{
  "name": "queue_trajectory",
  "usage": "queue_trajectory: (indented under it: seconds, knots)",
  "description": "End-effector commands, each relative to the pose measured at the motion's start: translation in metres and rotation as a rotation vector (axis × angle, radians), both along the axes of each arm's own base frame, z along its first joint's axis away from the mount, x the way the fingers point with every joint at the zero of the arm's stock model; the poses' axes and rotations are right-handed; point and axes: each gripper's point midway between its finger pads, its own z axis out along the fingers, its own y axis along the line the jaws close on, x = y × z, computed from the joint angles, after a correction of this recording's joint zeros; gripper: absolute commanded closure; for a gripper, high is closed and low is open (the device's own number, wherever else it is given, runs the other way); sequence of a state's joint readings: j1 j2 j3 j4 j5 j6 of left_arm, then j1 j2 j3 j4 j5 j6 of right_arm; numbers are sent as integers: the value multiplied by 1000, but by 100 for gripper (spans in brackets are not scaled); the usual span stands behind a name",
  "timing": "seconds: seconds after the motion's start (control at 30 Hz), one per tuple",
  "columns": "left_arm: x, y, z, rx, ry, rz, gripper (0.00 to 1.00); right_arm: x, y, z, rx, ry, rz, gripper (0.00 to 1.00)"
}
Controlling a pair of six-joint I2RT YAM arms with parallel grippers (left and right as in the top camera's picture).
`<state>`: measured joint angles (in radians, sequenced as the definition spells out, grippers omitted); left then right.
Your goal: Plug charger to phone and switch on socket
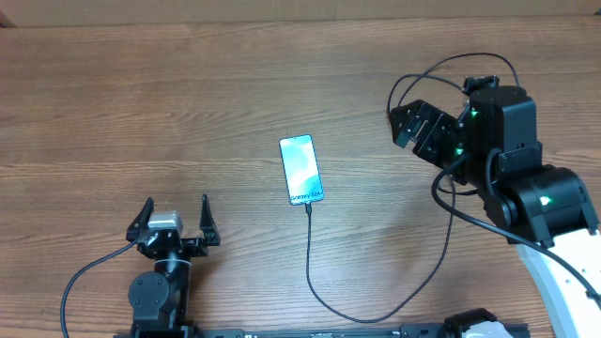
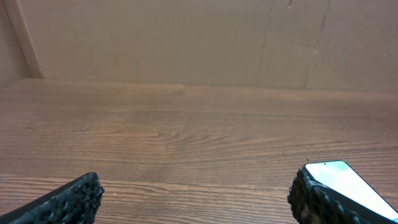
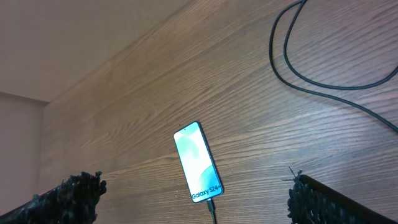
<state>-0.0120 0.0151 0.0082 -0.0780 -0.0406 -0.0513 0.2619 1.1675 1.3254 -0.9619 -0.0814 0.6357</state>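
The phone lies face up mid-table with its screen lit, and it also shows in the right wrist view and the left wrist view. The charger's tip sits in the phone's near end. Its thin black cable runs toward the front edge, then loops right and up under the right arm. My left gripper rests open at the front left, well apart from the phone. My right gripper hangs open to the phone's right, above the table. The socket is out of view.
A loop of black cable lies on the wood in the right wrist view. The right arm's bulk and its own wires cover the table's right side. A cardboard wall stands behind the table.
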Motion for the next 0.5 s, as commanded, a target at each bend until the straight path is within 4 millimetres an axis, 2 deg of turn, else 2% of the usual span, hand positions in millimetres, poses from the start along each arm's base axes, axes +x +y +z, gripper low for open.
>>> queue_trajectory:
  seconds: [0.0,0.27,0.47]
  knots:
    - [0,1,2,14,-9,1,0,-7,-4,-7,-7,6,-2,0]
    - [0,1,2,14,-9,1,0,-33,-11,-49,-26,81,-2,0]
    - [0,1,2,14,-9,1,0,-57,-26,-89,-42,148,-34,0]
